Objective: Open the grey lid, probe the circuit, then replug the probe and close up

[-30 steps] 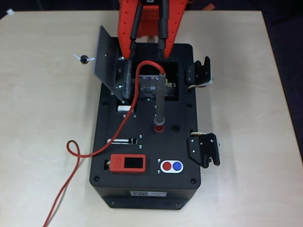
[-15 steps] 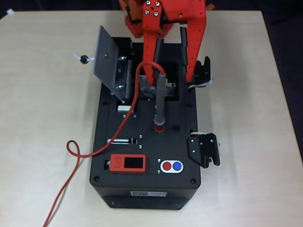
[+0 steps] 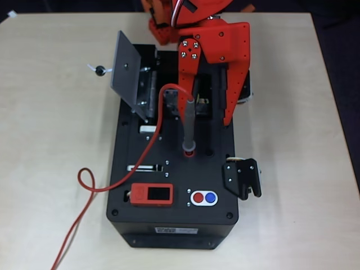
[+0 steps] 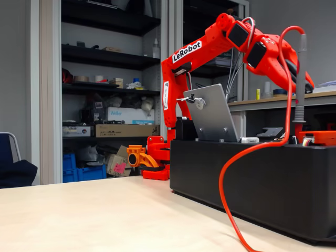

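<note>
Overhead view, left to right, clock directions taken from the black box [image 3: 174, 185] centre.

1. Red cable [image 3: 112, 183]: runs from the picture's lower left edge, loops on the table [image 3: 50, 140] at 9 o'clock, climbs over the box top and arches to the probe's upper end.
2. The grey lid [image 3: 125, 72]: at 11 o'clock, swung open, standing tilted on its hinge edge; knob [image 3: 100, 70] facing left. In the fixed view it [image 4: 211, 113] leans up above the box.
3. Red display module [image 3: 152, 194]: at 7 o'clock, standing up above the top panel.
4. The probe [image 3: 189, 124]: just right of centre, upright, tip seated in the red socket [image 3: 189, 151].
5. The circuit [image 3: 179, 104]: at 12 o'clock in the dark recess, partly covered by the arm.
6. The gripper [image 3: 205, 115]: fingers part open, one finger [image 3: 185, 95] left of the probe's upper end, the other to the right; touching it, as far as can be told.
7. Black latches [image 3: 242, 177]: at 3 o'clock.

Step in hand, by judgement: lid done, reaching for the probe. Next move calls for lowering around the probe's shaft, closing squarely, then lifting straight out of the socket.
</note>
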`<state>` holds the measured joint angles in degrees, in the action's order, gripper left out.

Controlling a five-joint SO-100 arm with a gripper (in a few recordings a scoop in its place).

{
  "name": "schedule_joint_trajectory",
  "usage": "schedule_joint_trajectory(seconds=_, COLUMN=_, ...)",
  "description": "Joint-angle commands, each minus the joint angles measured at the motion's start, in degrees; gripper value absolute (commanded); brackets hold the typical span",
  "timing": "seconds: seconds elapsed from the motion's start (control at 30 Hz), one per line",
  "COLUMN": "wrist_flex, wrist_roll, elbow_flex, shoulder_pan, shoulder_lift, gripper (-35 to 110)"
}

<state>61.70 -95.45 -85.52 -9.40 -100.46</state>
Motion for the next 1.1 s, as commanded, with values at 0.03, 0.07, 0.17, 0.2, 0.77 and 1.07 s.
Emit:
schedule_joint_trajectory(seconds=0.03, wrist_flex=-0.4, wrist_roll=3.3, elbow_flex=0.5, shoulder_pan=2.1, shoulder_lift=0.4, gripper=18)
schedule_joint_trajectory(seconds=0.07, wrist_flex=-0.7, wrist_roll=3.4, elbow_flex=-0.4, shoulder_pan=2.4, shoulder_lift=0.1, gripper=18)
schedule_joint_trajectory(seconds=0.17, wrist_flex=-0.8, wrist_roll=3.6, elbow_flex=-2.0, shoulder_pan=2.5, shoulder_lift=-1.4, gripper=18)
schedule_joint_trajectory(seconds=0.2, wrist_flex=-0.3, wrist_roll=3.4, elbow_flex=-2.1, shoulder_pan=2.3, shoulder_lift=-2.0, gripper=18)
schedule_joint_trajectory(seconds=0.77, wrist_flex=3.5, wrist_roll=1.0, elbow_flex=6.8, shoulder_pan=1.8, shoulder_lift=1.8, gripper=17)
schedule_joint_trajectory(seconds=1.07, wrist_flex=6.4, wrist_roll=3.1, elbow_flex=17.8, shoulder_pan=2.9, shoulder_lift=11.3, gripper=16)
